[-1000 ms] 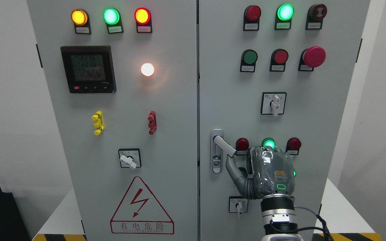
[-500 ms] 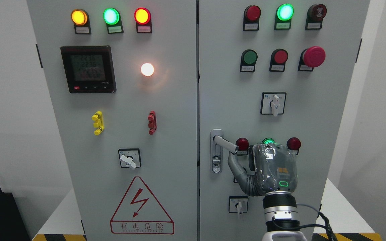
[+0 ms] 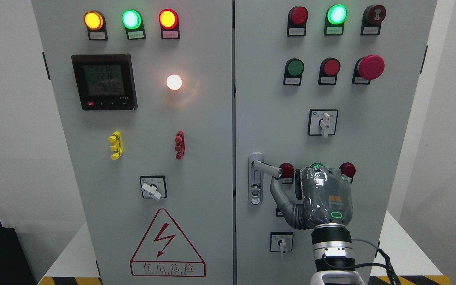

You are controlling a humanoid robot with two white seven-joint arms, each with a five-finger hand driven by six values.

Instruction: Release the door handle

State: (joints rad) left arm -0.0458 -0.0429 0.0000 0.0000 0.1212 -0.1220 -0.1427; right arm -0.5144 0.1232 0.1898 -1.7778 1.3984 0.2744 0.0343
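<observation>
The silver door handle (image 3: 266,168) sits on the right cabinet door (image 3: 267,99), on a grey lock plate (image 3: 255,178). Its lever points right, almost level. My right hand (image 3: 303,190), grey with a green light on its back, comes up from the bottom right and stands just right of the lever. Its thumb (image 3: 277,190) reaches up and touches the underside of the lever's tip. No finger wraps the lever, which shows along its whole length. The other fingers are hidden behind the back of the hand. My left hand is out of view.
The left door (image 3: 204,118) carries a meter (image 3: 104,82), lamps, a rotary switch (image 3: 153,187) and a warning triangle (image 3: 167,245). Around my hand on the right door are red and green lamps (image 3: 286,170), a selector switch (image 3: 323,122) and a small switch (image 3: 281,242). Both doors look closed.
The lever has swung up from pointing down-right to almost level. My right hand has shifted slightly right and up with it, thumb staying under the tip.
</observation>
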